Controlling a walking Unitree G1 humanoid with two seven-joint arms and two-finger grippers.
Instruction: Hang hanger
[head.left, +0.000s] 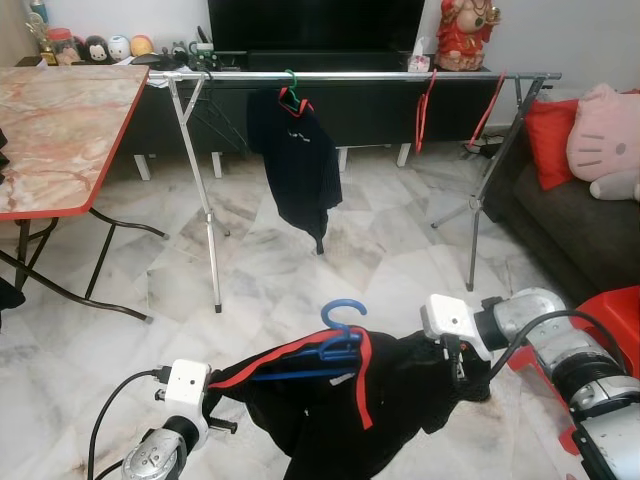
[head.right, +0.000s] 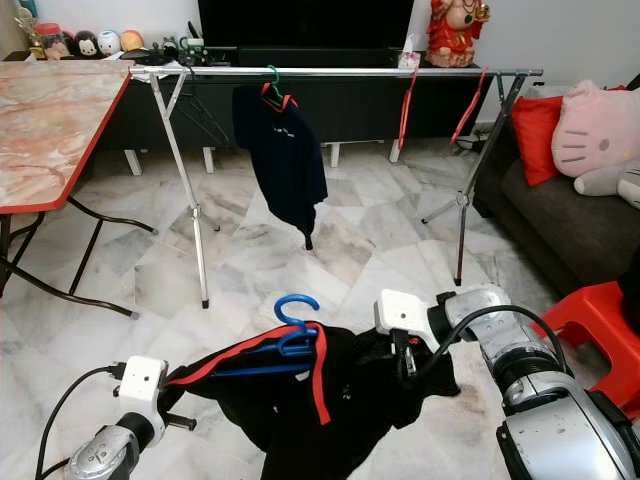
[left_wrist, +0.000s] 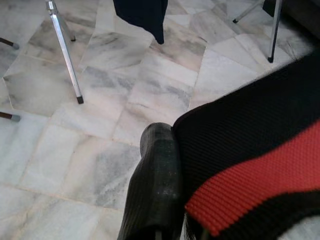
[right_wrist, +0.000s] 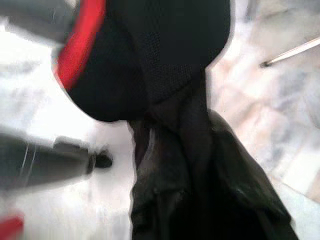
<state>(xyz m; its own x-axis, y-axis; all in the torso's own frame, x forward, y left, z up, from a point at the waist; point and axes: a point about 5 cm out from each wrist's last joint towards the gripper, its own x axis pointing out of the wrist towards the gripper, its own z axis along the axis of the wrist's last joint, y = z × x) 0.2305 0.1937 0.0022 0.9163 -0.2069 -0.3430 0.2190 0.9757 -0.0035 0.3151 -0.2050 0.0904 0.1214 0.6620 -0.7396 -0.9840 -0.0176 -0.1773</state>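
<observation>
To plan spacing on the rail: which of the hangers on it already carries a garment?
The green-hooked hanger near the rail's left end holds a black shirt; the two red hangers to its right are bare.

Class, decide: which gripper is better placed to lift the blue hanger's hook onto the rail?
Probably the right gripper: it grips the black shirt nearer the blue hanger, on the rail's emptier side. The left gripper sits lower and farther away.

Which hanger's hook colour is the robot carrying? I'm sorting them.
Blue hanger hook, clearest in the left eye view.
</observation>
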